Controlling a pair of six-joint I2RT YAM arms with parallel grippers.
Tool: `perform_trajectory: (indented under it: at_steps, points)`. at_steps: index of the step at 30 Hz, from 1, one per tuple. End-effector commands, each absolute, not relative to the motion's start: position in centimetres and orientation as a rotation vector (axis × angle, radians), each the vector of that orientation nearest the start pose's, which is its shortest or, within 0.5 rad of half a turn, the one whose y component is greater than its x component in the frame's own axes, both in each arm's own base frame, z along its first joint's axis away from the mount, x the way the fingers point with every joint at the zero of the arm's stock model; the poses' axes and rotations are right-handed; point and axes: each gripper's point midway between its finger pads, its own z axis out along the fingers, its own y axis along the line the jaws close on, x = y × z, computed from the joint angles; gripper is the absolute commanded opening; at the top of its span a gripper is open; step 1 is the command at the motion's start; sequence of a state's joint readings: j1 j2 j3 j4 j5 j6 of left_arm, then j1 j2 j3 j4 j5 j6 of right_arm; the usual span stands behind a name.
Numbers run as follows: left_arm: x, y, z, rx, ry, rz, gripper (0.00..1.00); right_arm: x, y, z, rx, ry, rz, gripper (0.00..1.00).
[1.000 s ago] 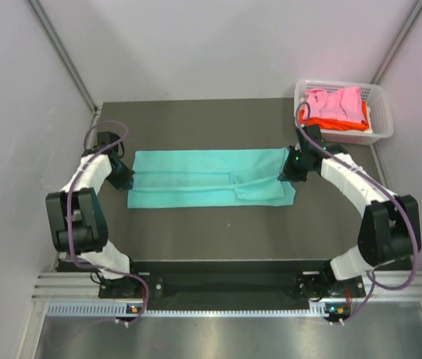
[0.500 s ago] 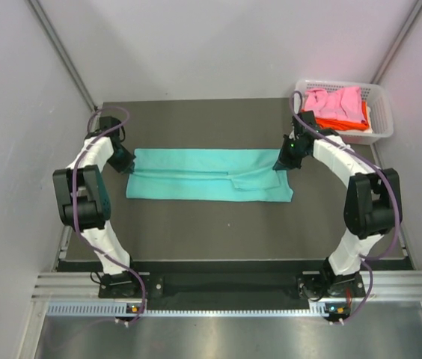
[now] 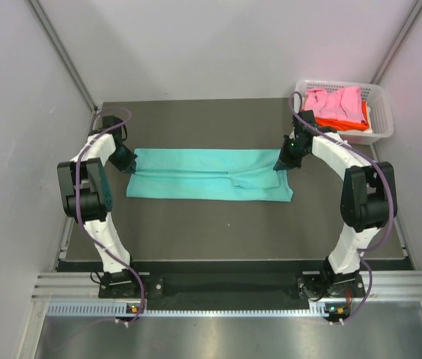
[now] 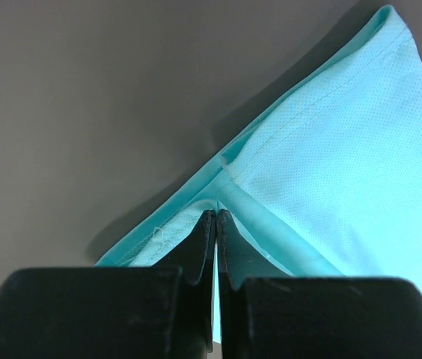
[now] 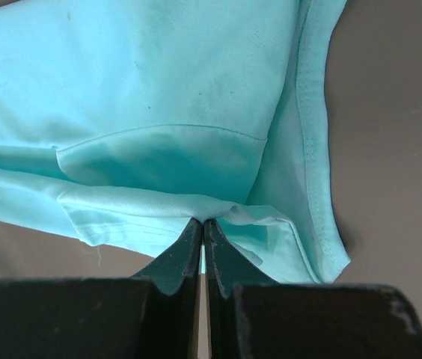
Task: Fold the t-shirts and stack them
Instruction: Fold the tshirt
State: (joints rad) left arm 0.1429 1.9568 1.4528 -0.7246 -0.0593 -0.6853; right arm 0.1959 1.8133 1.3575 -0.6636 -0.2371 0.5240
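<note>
The teal t-shirt lies folded into a long strip across the middle of the dark table. My left gripper is shut on the middle of its left end; in the left wrist view the gripper pinches the cloth edge. My right gripper is shut near the middle of its right end; in the right wrist view the gripper pinches a fold of the teal cloth. The pink t-shirt lies on the orange t-shirt in the basket.
A white lattice basket stands at the table's back right corner, just right of my right arm. Grey walls close in on both sides and behind. The dark table stretches in front of the shirt.
Both grippers moved away from me toward the far edge, carrying the teal shirt's near edge with them. The strip is now narrower. Little has moved in the last half second.
</note>
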Motion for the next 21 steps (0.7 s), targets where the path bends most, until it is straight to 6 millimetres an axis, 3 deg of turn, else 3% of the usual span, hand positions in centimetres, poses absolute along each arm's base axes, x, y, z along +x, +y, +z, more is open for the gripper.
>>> perform_trajectory:
  at_steps: [1, 8, 10, 11, 12, 13, 15, 16, 18, 19, 21]
  points:
    - [42.9, 5.0, 5.5, -1.130, 2.511, -0.043, 0.00, 39.9, 13.6, 9.4, 0.364, 2.690, 0.547, 0.00]
    - [43.2, 5.5, 4.9, -1.110, 2.531, -0.011, 0.00, 40.4, 13.4, 8.5, 0.357, 2.709, 0.559, 0.04]
    - [43.1, 5.8, 5.4, -1.053, 2.551, 0.027, 0.11, 41.1, 12.0, 7.8, 0.323, 2.710, 0.504, 0.14]
    - [43.2, 7.0, 6.5, -1.035, 2.519, 0.130, 0.27, 41.8, 11.2, 8.1, 0.277, 2.692, 0.465, 0.16]
    - [43.2, 7.4, 7.4, -1.014, 2.504, 0.171, 0.35, 42.2, 10.4, 8.4, 0.261, 2.674, 0.424, 0.24]
    - [43.1, 7.9, 9.2, -0.982, 2.470, 0.199, 0.39, 42.7, 9.0, 8.5, 0.254, 2.652, 0.328, 0.28]
    - [42.5, 8.2, 11.0, -0.963, 2.441, 0.233, 0.40, 43.0, 8.5, 10.2, 0.179, 2.613, 0.274, 0.32]
    - [42.2, 8.1, 13.2, -0.943, 2.395, 0.224, 0.41, 42.7, 8.6, 10.7, 0.150, 2.608, 0.233, 0.32]
    - [41.8, 6.7, 14.2, -0.895, 2.382, 0.188, 0.42, 42.4, 9.0, 12.8, 0.076, 2.563, 0.191, 0.35]
    - [41.5, 5.9, 15.6, -0.867, 2.352, 0.148, 0.44, 41.9, 10.7, 13.4, 0.009, 2.546, 0.187, 0.36]
    - [41.4, 3.2, 15.3, -0.806, 2.361, 0.024, 0.43, 41.2, 13.5, 14.7, -0.090, 2.516, 0.217, 0.37]
